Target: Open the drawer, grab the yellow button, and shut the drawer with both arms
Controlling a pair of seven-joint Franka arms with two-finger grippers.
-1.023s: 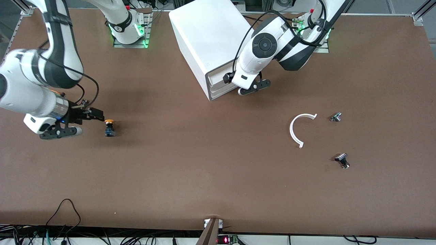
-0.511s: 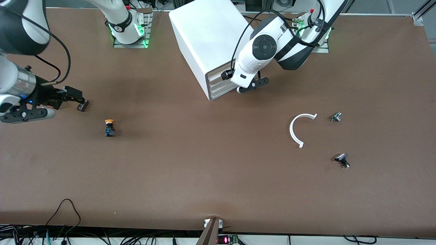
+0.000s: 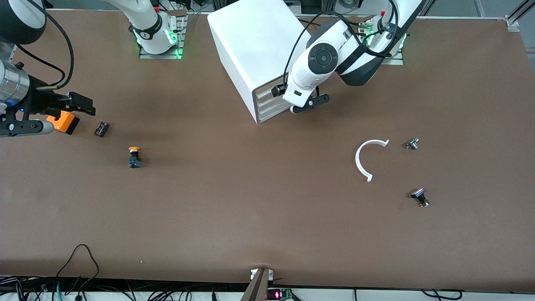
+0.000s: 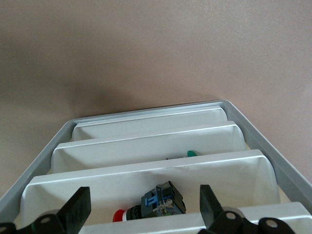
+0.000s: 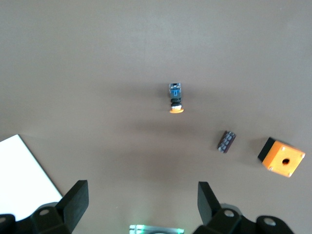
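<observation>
Button out on table, R gripper wide open, empty, above. L gripper open, empty at drawer front, cabinet's 5 o'clock; next: push shut.

robot lab: aluminium framing, loose cables, brown table.

My two white arms with black joint bands, round black cap on one joint, looping black cables, green-lit bases, black two-finger grippers.
</observation>
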